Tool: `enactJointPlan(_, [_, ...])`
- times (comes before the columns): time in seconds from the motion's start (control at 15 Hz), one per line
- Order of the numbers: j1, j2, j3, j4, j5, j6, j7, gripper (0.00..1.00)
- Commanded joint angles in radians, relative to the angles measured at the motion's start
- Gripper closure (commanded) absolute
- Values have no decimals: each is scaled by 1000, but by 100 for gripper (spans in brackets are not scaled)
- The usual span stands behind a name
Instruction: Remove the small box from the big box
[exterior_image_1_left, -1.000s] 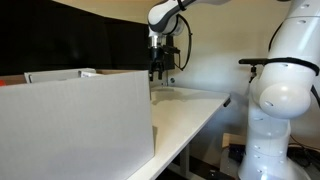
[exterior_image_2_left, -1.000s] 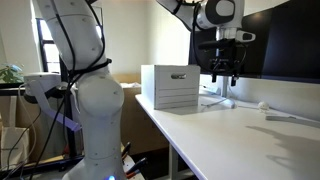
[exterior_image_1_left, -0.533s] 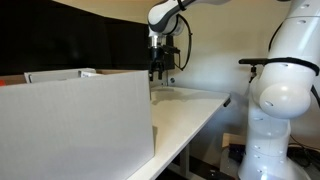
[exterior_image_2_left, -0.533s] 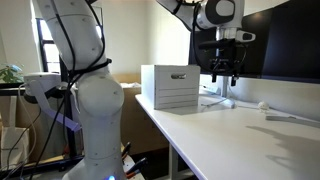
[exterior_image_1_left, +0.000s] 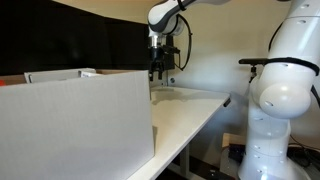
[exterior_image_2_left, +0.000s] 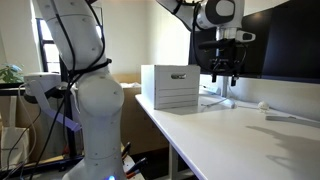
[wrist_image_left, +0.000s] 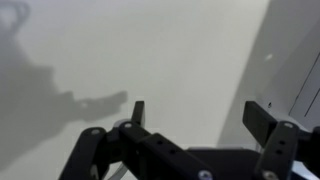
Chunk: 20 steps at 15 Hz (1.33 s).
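The big box (exterior_image_1_left: 75, 125) is a large plain white carton that fills the near left of an exterior view. It stands at the table's far end in an exterior view (exterior_image_2_left: 170, 87). Things (exterior_image_1_left: 60, 75) show over its top edge. The small box is hidden; none of the views shows it. My gripper (exterior_image_1_left: 160, 72) hangs above the table beside the big box, apart from it, as an exterior view (exterior_image_2_left: 224, 78) also shows. In the wrist view the gripper (wrist_image_left: 200, 115) is open and empty over the bare white table (wrist_image_left: 150, 50).
A dark screen (exterior_image_2_left: 290, 45) stands behind the table. A white cable and a small white object (exterior_image_2_left: 265, 106) lie on the tabletop. The robot's white base (exterior_image_1_left: 278, 164) stands by the table's edge. A pale grey surface (wrist_image_left: 300, 50) fills the wrist view's right edge.
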Motion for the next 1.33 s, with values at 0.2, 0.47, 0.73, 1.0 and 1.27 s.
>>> enactJointPlan(0.2, [-18,38,22,36,-2,-13,-6,0])
enactJointPlan(0.47, [-16,94,41,95,-17,5,12,0])
enactJointPlan(0.73, [-16,162,64,188,-47,19,41,0])
enactJointPlan(1.0, [-11,198,86,283,-51,15,82,0])
enactJointPlan(1.27, [-3,191,120,366,-121,-38,166,0])
